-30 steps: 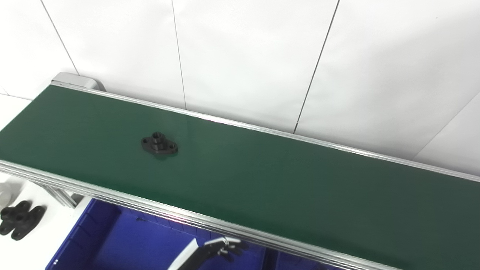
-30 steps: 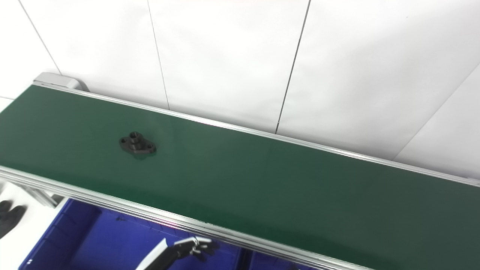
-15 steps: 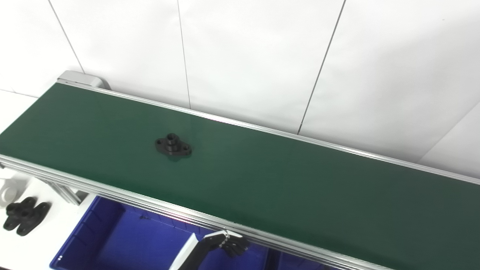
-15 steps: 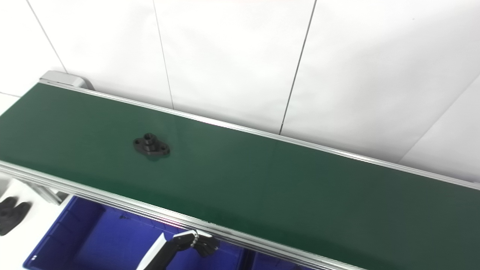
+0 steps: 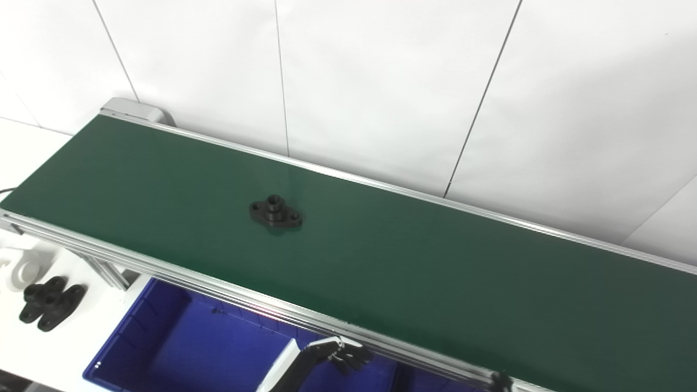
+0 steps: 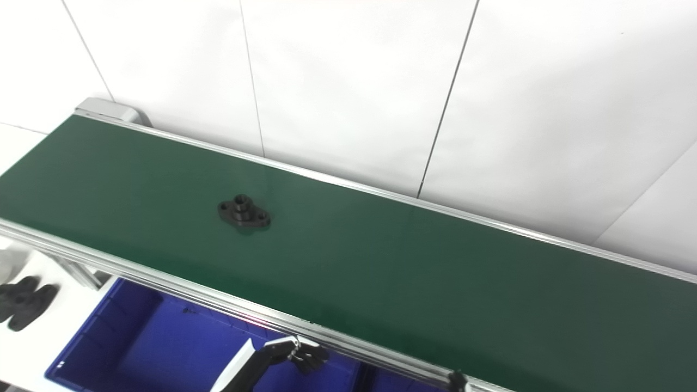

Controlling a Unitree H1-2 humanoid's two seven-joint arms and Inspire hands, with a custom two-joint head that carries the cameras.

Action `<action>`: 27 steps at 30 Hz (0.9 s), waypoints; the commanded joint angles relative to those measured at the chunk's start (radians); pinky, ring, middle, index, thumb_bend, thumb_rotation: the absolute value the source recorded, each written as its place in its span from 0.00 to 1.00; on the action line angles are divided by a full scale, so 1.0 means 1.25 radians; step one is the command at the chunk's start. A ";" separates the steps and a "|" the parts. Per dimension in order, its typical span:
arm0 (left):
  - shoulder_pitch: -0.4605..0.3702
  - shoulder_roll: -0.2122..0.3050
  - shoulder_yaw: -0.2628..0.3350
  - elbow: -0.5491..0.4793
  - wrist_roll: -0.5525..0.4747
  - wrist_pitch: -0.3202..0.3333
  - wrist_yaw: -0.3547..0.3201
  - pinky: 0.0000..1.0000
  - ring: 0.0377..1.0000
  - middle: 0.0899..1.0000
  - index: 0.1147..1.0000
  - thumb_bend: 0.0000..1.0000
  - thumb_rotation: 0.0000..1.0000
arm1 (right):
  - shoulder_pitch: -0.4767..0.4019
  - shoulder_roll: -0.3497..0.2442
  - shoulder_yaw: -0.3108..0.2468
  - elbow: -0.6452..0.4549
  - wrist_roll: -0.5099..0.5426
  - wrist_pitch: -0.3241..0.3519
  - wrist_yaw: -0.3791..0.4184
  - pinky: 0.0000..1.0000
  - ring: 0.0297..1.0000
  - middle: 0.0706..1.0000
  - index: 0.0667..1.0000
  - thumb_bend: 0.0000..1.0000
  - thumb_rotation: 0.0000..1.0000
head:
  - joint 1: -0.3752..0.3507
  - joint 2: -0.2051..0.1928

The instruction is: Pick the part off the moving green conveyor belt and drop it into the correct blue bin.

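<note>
Low at the bottom edge, the left hand (image 5: 340, 355) hangs over the blue bin (image 5: 141, 326), just below the near rail of the conveyor; its dark fingers (image 5: 354, 359) are curled downward and hold nothing, but they are small in both views, so I cannot tell for sure if the hand is closed or only half bent. Of the right hand (image 5: 500, 379) only one dark tip shows, at the bottom edge near the conveyor rail, and its state cannot be read. One black part (image 5: 275, 212) lies on the green conveyor belt (image 5: 435, 272), flat on its base with a short round collar standing up in the middle and one hole at each of its two ends. It sits in the left half of the belt, about midway between the far rail and the near rail, and well apart from both hands. Below the belt I count one blue bin clearly, open and with no part visible inside, and a second blue bin (image 5: 430, 381) shows only as a small strip to the right of it. On the white table (image 5: 81, 326) at the left lie some black parts (image 5: 49, 305) close together, touching; they look like two, but the exact count is hard to see. Beside them is one white object (image 5: 22, 267), cut by the picture edge.
</note>
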 commanded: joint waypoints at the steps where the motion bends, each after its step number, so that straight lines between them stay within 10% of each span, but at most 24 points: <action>1: -0.017 0.008 -0.014 0.000 0.015 -0.012 0.022 0.53 0.61 0.64 0.62 0.86 0.00 | -0.009 -0.013 -0.016 -0.034 -0.011 -0.008 -0.006 1.00 0.91 0.93 1.00 0.41 0.50 | 0.003 -0.002; 18: -0.027 0.012 -0.043 0.036 -0.020 -0.012 -0.006 0.57 0.64 0.67 0.62 0.86 0.00 | -0.111 -0.013 -0.091 -0.054 -0.091 -0.008 0.002 0.96 0.90 0.89 1.00 0.30 0.58 | 0.028 -0.035; 27: -0.030 0.023 -0.029 0.045 -0.024 -0.012 -0.031 0.57 0.65 0.68 0.64 0.86 0.03 | -0.191 0.012 -0.142 -0.086 -0.017 -0.007 0.181 1.00 0.94 0.94 1.00 0.29 0.48 | -0.043 -0.027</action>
